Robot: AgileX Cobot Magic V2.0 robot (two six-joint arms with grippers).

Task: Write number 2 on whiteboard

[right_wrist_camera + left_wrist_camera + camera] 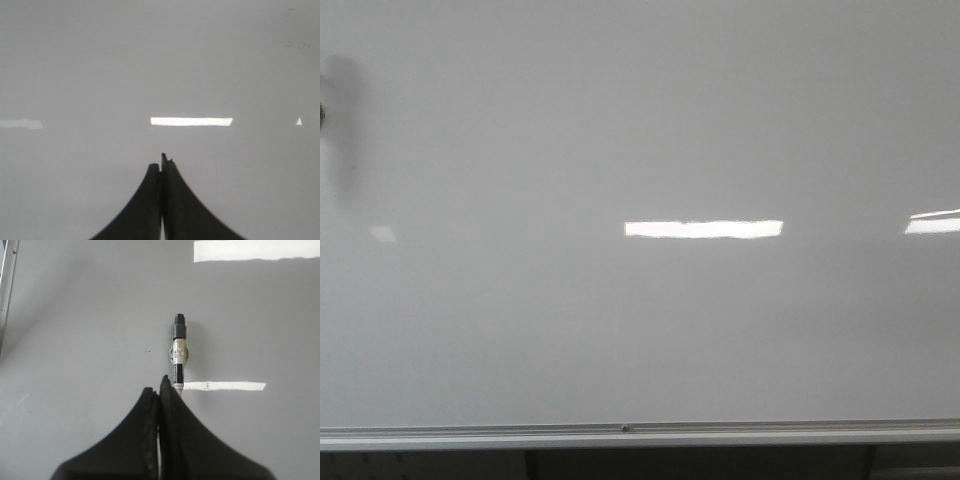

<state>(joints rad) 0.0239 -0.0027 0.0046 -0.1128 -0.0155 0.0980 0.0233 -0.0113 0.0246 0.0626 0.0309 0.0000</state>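
- Whiteboard [640, 130] fills the front view, silver frame along the lower edge; no digit legible on it.
- Left gripper [160, 390]: jaws pressed together, a marker [179, 352] upright on the board past the fingertips at frame centre.
- Right gripper [161, 165]: jaws closed, nothing held, lower centre, facing bare board.
- Light reflection [703, 229] right of centre.

1. The whiteboard [640, 130] stands before us and fills nearly the whole front view.
2. Its frame [720, 434] runs along the lower edge.
3. At the far left edge of the front view we see a blurred shape [322, 113] in front of the board.
4. In the left wrist view a marker [179, 352] is upright on the board, beyond the left gripper [160, 385].
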